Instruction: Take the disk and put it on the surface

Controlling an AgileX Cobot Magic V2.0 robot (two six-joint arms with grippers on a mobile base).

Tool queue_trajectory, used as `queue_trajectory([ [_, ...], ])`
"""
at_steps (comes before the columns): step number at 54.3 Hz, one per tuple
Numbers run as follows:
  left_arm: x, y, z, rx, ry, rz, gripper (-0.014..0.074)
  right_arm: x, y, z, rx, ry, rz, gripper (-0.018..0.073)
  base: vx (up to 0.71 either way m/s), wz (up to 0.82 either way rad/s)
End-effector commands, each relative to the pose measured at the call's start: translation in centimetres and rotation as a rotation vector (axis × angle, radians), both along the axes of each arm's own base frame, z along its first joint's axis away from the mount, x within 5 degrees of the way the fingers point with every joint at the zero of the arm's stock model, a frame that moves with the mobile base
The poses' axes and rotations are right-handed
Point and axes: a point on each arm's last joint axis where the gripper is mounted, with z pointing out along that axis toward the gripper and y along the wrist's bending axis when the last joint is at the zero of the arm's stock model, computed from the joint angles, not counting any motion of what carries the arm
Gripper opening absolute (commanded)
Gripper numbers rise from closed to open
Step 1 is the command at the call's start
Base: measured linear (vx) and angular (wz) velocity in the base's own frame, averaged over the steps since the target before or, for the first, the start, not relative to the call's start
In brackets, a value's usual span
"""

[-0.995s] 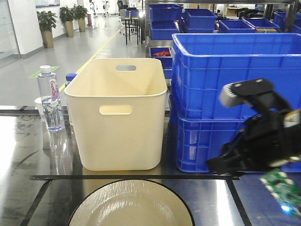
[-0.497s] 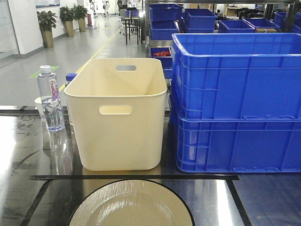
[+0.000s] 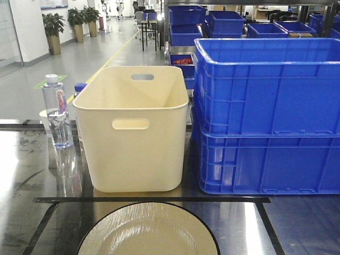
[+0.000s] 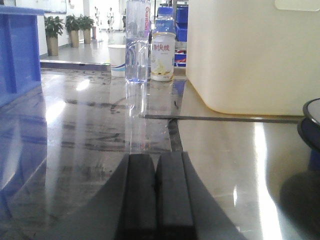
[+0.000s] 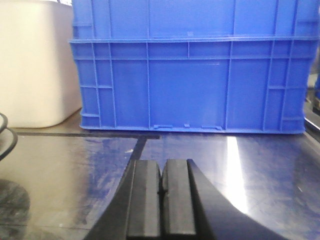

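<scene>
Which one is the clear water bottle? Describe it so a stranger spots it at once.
Find the big cream plastic tub on the dark glossy tabletop. Just left of it stands the clear water bottle. It is taller than the white-labelled drink bottle and paper cup beside it.

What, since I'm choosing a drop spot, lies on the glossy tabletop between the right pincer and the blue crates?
Nothing visible does. In the right wrist view the tabletop runs from the shut right pincer to the blue crates, crossed only by a flat black line strip. The disk in the front view lies outside that stretch.
</scene>
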Motion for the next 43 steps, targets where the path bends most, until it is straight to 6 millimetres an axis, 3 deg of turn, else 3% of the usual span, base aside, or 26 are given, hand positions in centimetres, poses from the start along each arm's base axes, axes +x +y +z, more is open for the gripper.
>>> queue_trajectory([
  [1,-0.2,-0.1,1.5,-0.003,-0.111,-0.013,-0.0008,-0.1,0.1,0.7,-0.015,-0.106,0.008,-0.0008,0.0,0.01],
  [15,-0.2,-0.1,1.5,-0.002,-0.116,-0.013,-0.0008,-0.1,-0.1,-0.6,-0.029,0.023,-0.008,-0.0008,0.0,0.0],
  [43,-0.2,-0.1,1.5,-0.002,-0.116,-0.013,-0.0008,0.0,-0.1,-0.7,-0.029,0.034,-0.009,-0.0008,0.0,0.0],
])
